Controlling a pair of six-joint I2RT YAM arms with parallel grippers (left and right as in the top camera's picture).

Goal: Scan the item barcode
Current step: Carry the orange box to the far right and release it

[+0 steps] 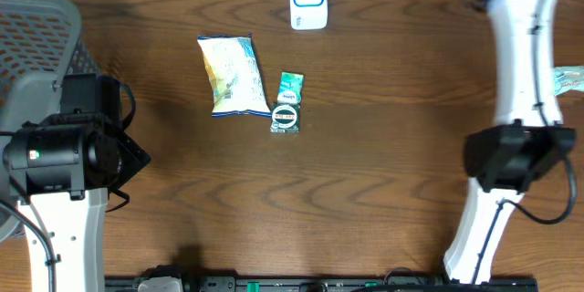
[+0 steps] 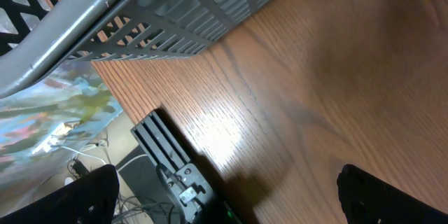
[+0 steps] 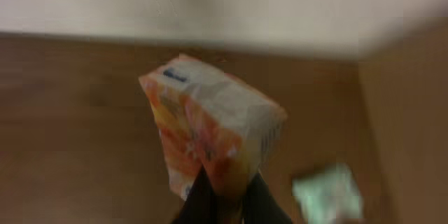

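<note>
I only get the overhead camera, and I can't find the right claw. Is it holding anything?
Observer: Yes. The right wrist view shows the right claw shut on an orange-and-white packet.
Operator: Does it have a barcode?
Observer: There are dark stripes on its white side that look like one, but the picture is too blurry to be sure.
Operator: What's the left claw doing?
Observer: In the left wrist view, the left claw is open with nothing between its fingers, near the grey mesh basket.
</note>
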